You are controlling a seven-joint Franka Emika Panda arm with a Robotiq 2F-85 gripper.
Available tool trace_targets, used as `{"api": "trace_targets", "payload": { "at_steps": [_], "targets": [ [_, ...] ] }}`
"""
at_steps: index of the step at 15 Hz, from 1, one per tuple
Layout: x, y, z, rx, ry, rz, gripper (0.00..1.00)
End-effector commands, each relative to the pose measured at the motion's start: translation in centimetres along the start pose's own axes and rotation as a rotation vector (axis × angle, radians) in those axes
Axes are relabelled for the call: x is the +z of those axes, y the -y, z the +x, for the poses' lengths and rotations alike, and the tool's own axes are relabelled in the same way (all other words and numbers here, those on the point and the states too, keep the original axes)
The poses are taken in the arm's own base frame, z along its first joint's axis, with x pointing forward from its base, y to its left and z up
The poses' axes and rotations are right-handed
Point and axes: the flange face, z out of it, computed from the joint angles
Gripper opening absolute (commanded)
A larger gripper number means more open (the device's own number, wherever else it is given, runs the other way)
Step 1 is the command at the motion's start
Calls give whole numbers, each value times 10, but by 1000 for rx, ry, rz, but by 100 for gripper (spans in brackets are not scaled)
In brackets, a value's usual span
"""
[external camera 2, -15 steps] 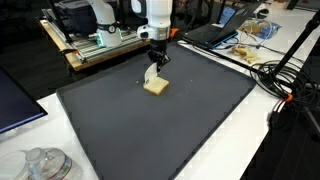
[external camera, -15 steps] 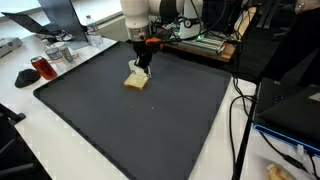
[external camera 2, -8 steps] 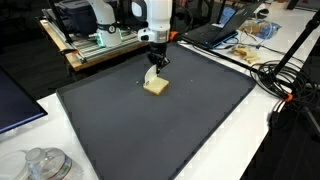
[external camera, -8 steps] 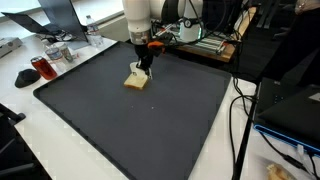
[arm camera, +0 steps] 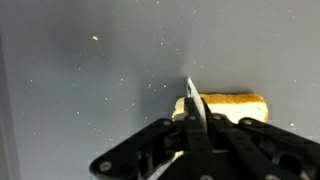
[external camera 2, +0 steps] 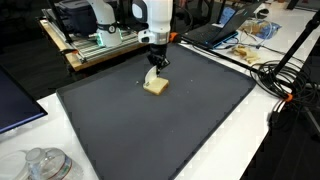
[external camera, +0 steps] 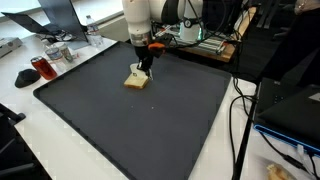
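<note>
A slice of pale bread (external camera: 135,82) (external camera 2: 156,87) lies flat on the far part of a dark mat (external camera: 150,130) (external camera 2: 170,130). My gripper (external camera: 144,66) (external camera 2: 155,64) hangs just above the slice, pointing down. It is shut on a thin white blade, probably a knife (external camera 2: 151,75). In the wrist view the black fingers (arm camera: 205,130) are pressed together, with the knife (arm camera: 190,92) sticking out between them. Its tip is at the left edge of the bread (arm camera: 235,103). Whether the blade touches the bread is unclear.
Beyond the mat stands a wooden board with electronics (external camera 2: 100,40). A red can (external camera: 42,68) and a laptop (external camera: 60,14) are on the white table. Clear containers (external camera 2: 40,163) sit near one corner. Cables (external camera 2: 285,75) and black equipment (external camera: 290,100) lie beside the mat.
</note>
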Motion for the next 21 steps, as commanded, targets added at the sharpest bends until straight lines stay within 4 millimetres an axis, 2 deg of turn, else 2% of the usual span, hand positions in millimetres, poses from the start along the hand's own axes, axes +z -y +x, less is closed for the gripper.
{"api": "trace_targets", "payload": {
  "at_steps": [1,13,21],
  "targets": [
    [21,1,-4,-16,30,-31,1],
    [34,1,-22,-65,-36,-26,1],
    [32,1,-31,-67,76,-84,1]
  ]
}}
